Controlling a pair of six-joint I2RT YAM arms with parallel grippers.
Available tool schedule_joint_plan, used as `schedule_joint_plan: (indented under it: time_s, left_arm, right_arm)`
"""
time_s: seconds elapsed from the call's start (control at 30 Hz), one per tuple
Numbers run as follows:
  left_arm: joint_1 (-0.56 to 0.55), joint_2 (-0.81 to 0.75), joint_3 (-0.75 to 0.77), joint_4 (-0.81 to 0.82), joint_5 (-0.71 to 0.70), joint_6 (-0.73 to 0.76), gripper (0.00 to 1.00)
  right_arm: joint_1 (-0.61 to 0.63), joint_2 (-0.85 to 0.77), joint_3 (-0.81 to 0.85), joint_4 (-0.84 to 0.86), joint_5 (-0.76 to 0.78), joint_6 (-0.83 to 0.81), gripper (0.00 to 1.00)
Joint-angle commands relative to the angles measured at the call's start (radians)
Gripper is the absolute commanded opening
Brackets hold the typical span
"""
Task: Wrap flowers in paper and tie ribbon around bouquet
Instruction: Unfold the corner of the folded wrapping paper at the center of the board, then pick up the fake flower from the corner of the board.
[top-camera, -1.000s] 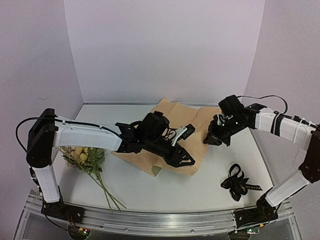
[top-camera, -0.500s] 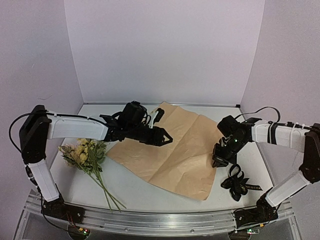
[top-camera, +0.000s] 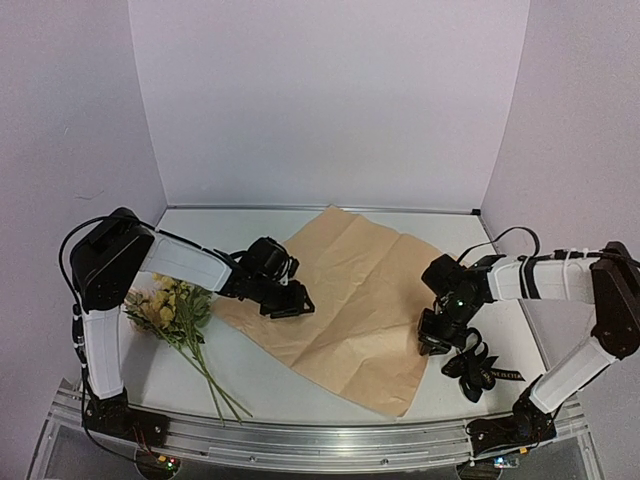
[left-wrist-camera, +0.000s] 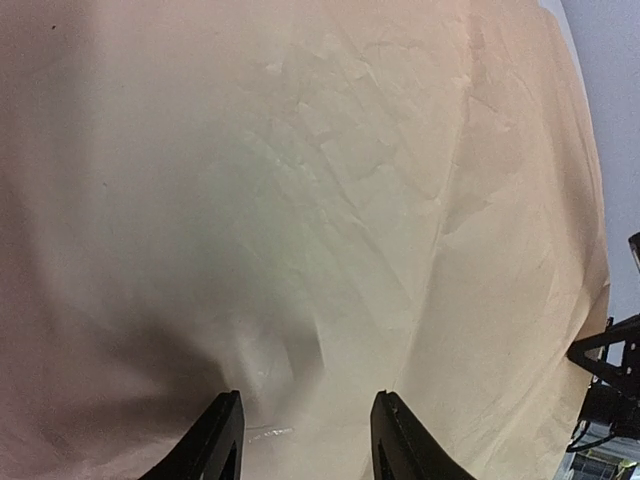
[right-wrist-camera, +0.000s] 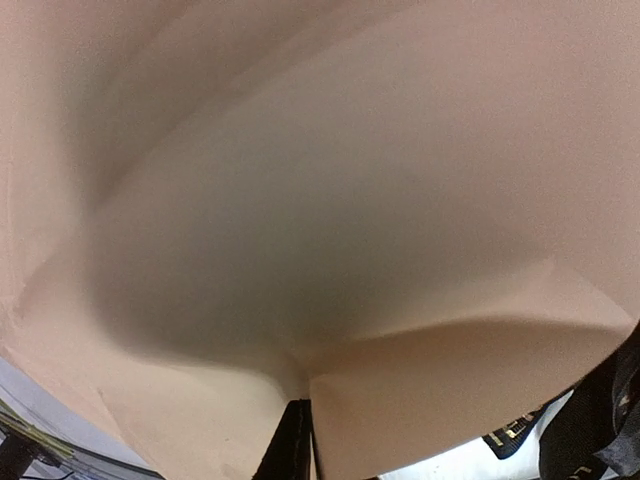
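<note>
Early stage. Paper (top-camera: 350, 290) lies flat, tan face up, at centre. Flowers (top-camera: 165, 305) lie off it to the left, unwrapped. Ribbon (top-camera: 475, 368) is heaped at right, untied. Wrap + tie both outstanding. L gripper (top-camera: 288, 305): jaws part open over paper's left edge, holding nothing. R gripper (top-camera: 432, 340): jaws near closed, pinching paper's right edge.
</note>
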Motion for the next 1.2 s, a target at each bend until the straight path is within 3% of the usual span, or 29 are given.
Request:
schedule_joint_plan:
  time_s: [0.0, 0.23, 0.3, 0.43, 0.53, 0.77, 0.93, 1.17]
  left_arm:
    - [0.031, -0.007, -0.047, -0.071, -0.07, -0.022, 0.46]
    - [0.094, -0.047, -0.123, -0.084, -0.046, 0.043, 0.46]
    - [0.101, -0.051, -0.123, -0.098, -0.035, 0.085, 0.46]
    - [0.103, -0.053, -0.103, -0.109, -0.006, 0.147, 0.47]
    - [0.103, -0.053, -0.071, -0.126, 0.004, 0.178, 0.47]
    - [0.103, -0.066, -0.041, -0.154, 0.001, 0.198, 0.48]
    - [0.108, -0.077, -0.043, -0.166, -0.007, 0.212, 0.48]
    - [0.118, -0.167, -0.02, -0.211, -0.026, 0.198, 0.52]
  right_arm:
    - [0.048, 0.003, -0.031, 0.028, 0.044, 0.037, 0.13]
    - [0.081, -0.085, -0.078, -0.024, 0.044, 0.013, 0.36]
    - [0.081, -0.123, -0.057, -0.082, 0.05, -0.032, 0.44]
    - [0.082, -0.133, 0.06, -0.16, 0.029, -0.133, 0.5]
    - [0.081, -0.04, 0.2, -0.133, -0.02, -0.196, 0.47]
    - [0.086, 0.281, 0.449, 0.114, -0.173, -0.16, 0.28]
    - [0.105, 0.417, 0.502, 0.245, -0.21, -0.095, 0.2]
    - [0.156, 0.49, 0.487, 0.258, -0.156, -0.085, 0.16]
